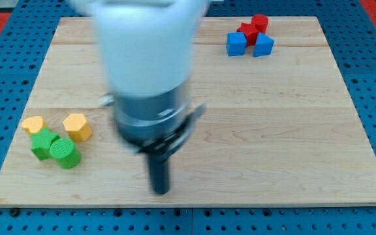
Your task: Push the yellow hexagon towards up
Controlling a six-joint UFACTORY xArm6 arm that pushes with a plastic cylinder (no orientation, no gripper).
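Tip (pixel 160 191) right of yellow hexagon (pixel 77 126)

Two clusters far apart on board (pixel 292 130).
At view's left: yellow hexagon (pixel 77 126) right of yellow block (pixel 33 124), green star (pixel 42 143) and green cylinder (pixel 65 153) below. Top right: red blocks (pixel 252 27) above blue blocks (pixel 237 44). My tip (pixel 160 191) lower right of hexagon.

- The yellow hexagon (pixel 77 126) is lying flat on the wooden board, near the view's left edge and about halfway down.
- Its pale yellow six-sided top is facing up, with darker orange-yellow side walls showing below.
- It is sitting just right of another yellow block and just above two green blocks, seemingly apart from them.
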